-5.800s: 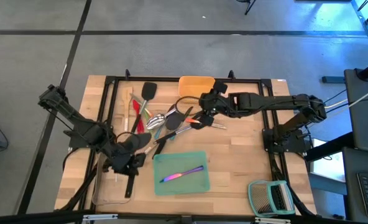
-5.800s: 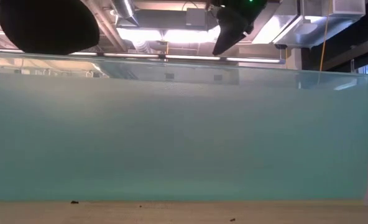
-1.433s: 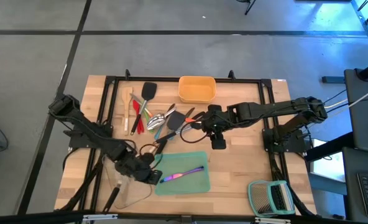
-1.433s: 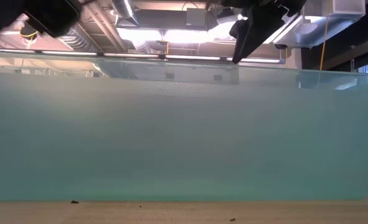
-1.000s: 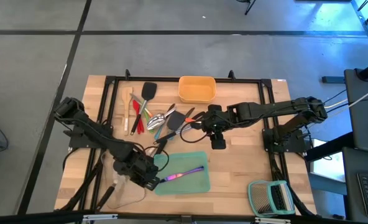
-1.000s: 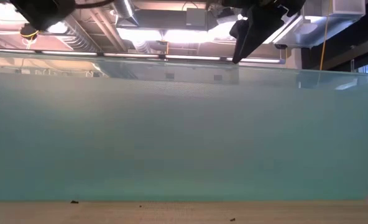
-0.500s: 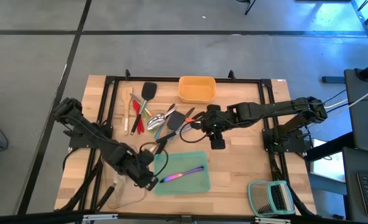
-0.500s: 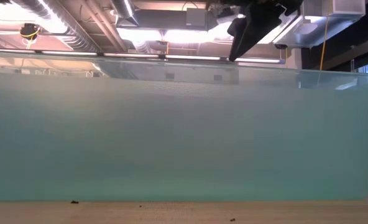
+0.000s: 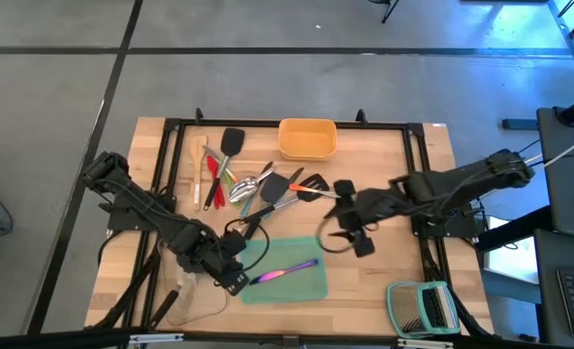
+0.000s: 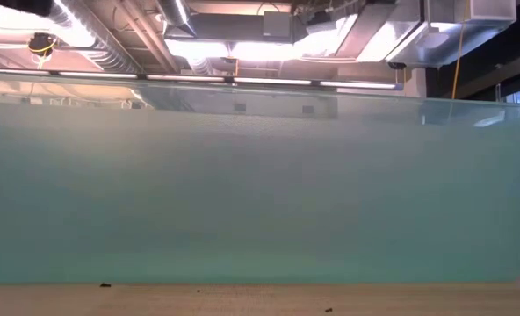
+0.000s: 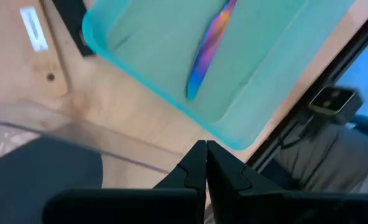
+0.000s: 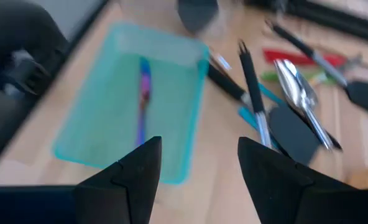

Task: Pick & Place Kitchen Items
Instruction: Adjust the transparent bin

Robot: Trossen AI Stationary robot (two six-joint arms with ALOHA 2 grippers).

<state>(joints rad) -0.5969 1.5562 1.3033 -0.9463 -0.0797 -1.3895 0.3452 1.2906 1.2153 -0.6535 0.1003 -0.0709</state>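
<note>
At the near edge of the worktop (image 9: 384, 281), a green-framed slatted rack (image 9: 421, 308) sits at the right corner and a clear tray (image 9: 175, 302) at the left. Just beyond, the teal tray (image 9: 302, 283) holds one iridescent piece of cutlery (image 9: 285, 271), lying diagonally. The left hand (image 9: 231, 279) hovers at that tray's left edge, fingers (image 11: 195, 171) pressed together and holding nothing. The right hand (image 9: 340, 237) hangs at the tray's far right corner, its fingers (image 12: 140, 165) apart and empty. Farther back, left of centre, the remaining utensils lie in a loose pile: black spatulas (image 9: 232, 142), a steel scoop (image 9: 245, 186), and red (image 9: 212, 181) and green (image 9: 226, 182) handled tools. A yellow tray (image 9: 306, 139) stands at the far edge.
</note>
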